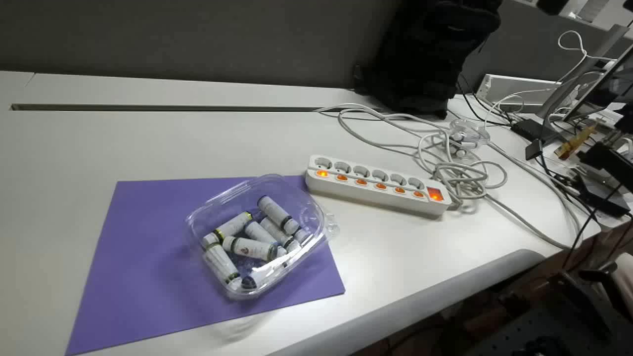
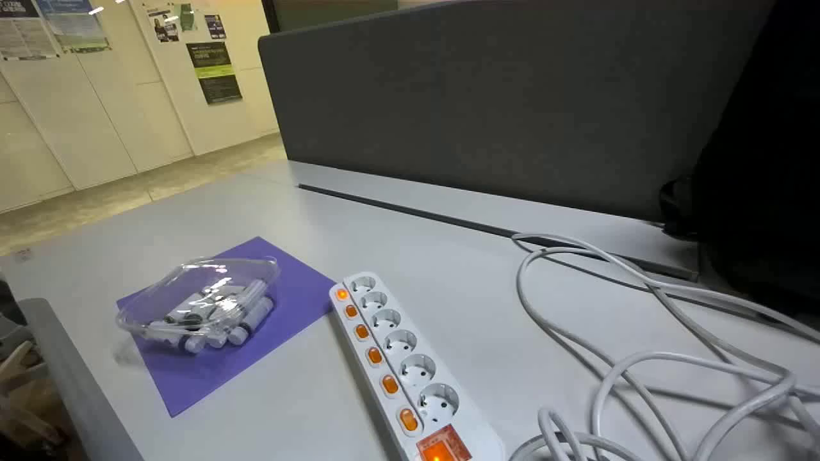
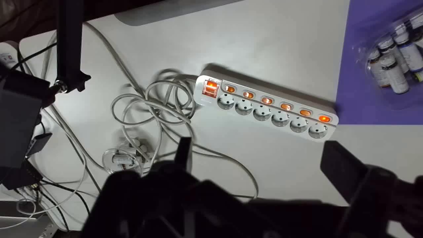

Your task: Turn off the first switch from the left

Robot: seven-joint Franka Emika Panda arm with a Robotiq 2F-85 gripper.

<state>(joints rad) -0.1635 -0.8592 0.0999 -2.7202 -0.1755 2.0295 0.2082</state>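
Glowing near the mat's edge [image 3: 344, 66], the first switch [image 3: 325, 118] overlooks open tabletop [image 3: 284, 43].

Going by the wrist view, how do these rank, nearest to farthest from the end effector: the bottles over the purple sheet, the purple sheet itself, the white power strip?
1. White power strip: nearest, just beyond the open end effector.
2. Purple sheet: on the right, its corner by the strip's end.
3. Bottles: farthest, upper right, in past the sheet's edge.
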